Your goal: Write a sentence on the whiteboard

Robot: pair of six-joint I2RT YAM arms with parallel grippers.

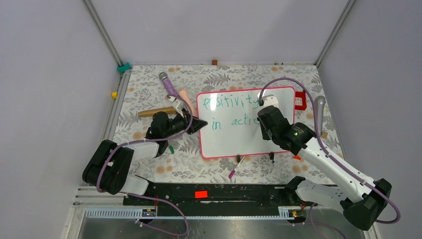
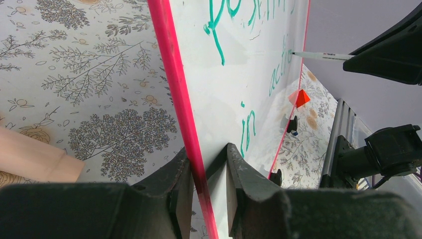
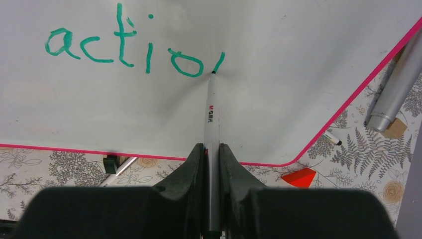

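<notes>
The whiteboard (image 1: 234, 139) is held up over mid-table, white with a pink-red frame, bearing green writing "positivity" and below it "in actio" plus one fresh stroke. My left gripper (image 1: 198, 124) is shut on the board's left edge; in the left wrist view the frame (image 2: 175, 84) runs between the jaws of the left gripper (image 2: 205, 159). My right gripper (image 1: 261, 121) is shut on a white marker (image 3: 211, 114), held between the jaws of the right gripper (image 3: 212, 149). The marker's tip touches the whiteboard (image 3: 278, 99) right after the "o". The marker also shows in the left wrist view (image 2: 321, 56).
A spare marker (image 1: 236, 166) and two black caps lie just below the board. A red block (image 1: 299, 100) sits at its right edge, a silver cylinder (image 1: 319, 112) further right, an orange wedge (image 3: 298, 177) near the lower right corner. A purple handle (image 1: 169, 86) and wooden stick (image 1: 157, 112) lie left.
</notes>
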